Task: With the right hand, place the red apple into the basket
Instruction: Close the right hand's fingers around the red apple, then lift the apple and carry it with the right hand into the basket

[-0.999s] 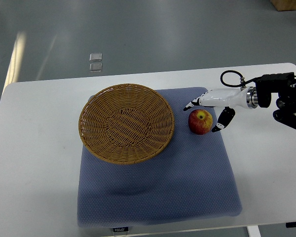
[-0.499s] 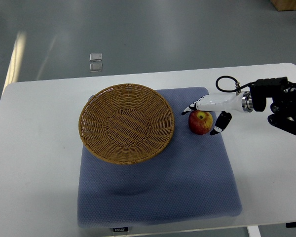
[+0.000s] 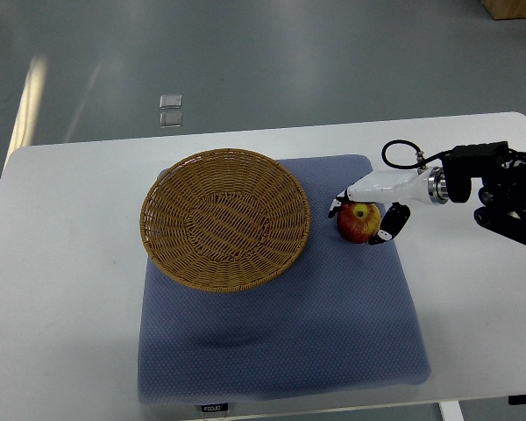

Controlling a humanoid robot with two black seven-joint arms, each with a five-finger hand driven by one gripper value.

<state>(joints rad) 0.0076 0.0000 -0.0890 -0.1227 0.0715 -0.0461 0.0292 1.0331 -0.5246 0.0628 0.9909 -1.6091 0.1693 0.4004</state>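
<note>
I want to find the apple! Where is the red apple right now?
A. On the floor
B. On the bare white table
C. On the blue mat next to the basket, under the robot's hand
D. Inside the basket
C: the red apple sits on the blue mat just right of the basket, with the right hand curled over it.

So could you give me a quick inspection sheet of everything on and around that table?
Surface: white table with a blue padded mat on it.
Job's things: round woven wicker basket, empty, on the mat; red apple on the mat to its right, outside it.
Clutter: nothing seen.
Hands: right hand over the apple, fingers curled around it; left hand not in view.
Cables: black cable loop at the right wrist.
Surroundings: grey floor.
</note>
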